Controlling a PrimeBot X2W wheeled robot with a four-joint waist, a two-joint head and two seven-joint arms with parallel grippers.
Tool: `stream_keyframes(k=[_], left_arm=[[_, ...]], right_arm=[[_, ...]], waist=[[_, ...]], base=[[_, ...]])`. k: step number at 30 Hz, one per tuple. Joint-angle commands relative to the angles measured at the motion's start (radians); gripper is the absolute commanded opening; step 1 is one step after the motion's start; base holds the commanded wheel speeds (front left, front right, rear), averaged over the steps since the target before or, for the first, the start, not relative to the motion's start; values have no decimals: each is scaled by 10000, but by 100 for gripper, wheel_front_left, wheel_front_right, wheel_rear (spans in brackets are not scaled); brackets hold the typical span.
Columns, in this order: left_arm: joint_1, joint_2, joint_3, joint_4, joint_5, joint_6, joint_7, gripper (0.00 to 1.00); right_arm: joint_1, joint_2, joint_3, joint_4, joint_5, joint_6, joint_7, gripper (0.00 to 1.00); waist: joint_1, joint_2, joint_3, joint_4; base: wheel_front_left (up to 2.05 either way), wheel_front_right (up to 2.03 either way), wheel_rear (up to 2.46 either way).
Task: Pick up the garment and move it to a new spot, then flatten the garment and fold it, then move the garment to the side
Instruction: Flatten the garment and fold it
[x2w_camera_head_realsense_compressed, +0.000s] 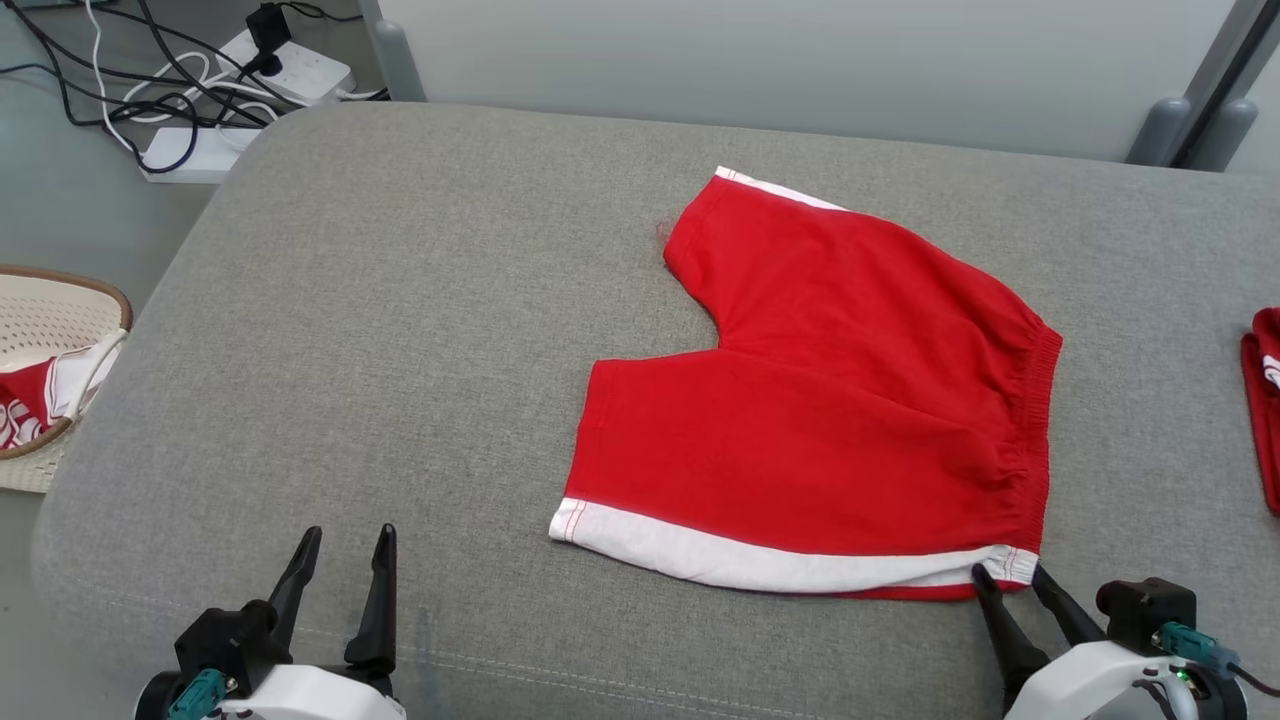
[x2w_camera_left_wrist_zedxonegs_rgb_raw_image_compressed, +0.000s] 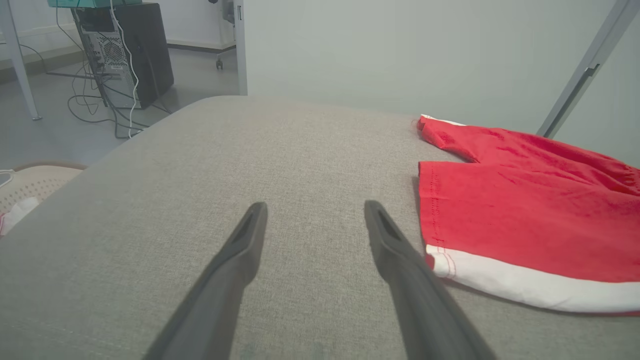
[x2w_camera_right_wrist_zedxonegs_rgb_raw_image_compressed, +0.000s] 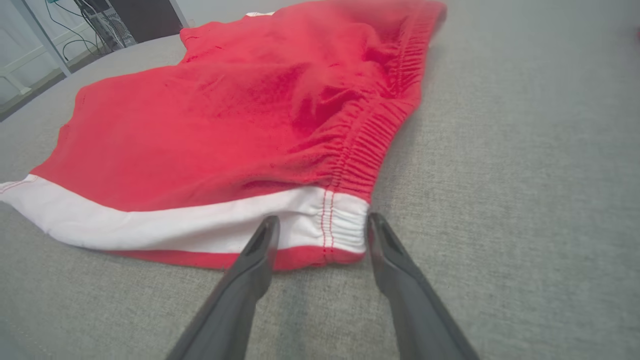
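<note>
Right gripper (x2w_camera_head_realsense_compressed: 1008, 572) parted around a corner of the red shorts (x2w_camera_head_realsense_compressed: 820, 400); left gripper (x2w_camera_head_realsense_compressed: 349, 530) idle beside them.
Its two fingers stand apart on either side of the near waistband corner, where the white side stripe ends, clamping nothing. The left one's jaws are spread wide over bare grey cushion (x2w_camera_head_realsense_compressed: 400, 300), near the leg hem but not touching. The shorts lie flat, right of centre, waistband to the right. A pale woven basket (x2w_camera_head_realsense_compressed: 40, 310) sits off the left edge.

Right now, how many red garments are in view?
3: red shorts on the cushion; a red piece at its right edge; red cloth in the basket, left. More may hide there.
</note>
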Motion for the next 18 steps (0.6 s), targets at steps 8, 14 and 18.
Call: stream_keyframes(k=[8, 14, 18], left_arm=[[-533, 145, 69, -190, -241, -69, -61, 100], [-620, 152, -104, -151, -292, -69, -61, 100], [-691, 162, -608, -15, -612, -69, -61, 100]], right_arm=[[-466, -285, 538, -66, 254, 42, -135, 21], [-490, -345, 549, -227, 235, 42, -136, 0], [-305, -453, 391, -549, 256, 42, -136, 0]], waist=[[0, 0, 225, -3], [0, 0, 278, -93], [0, 0, 303, -189]], base=[[0, 0, 0], [0, 0, 0], [0, 0, 0]])
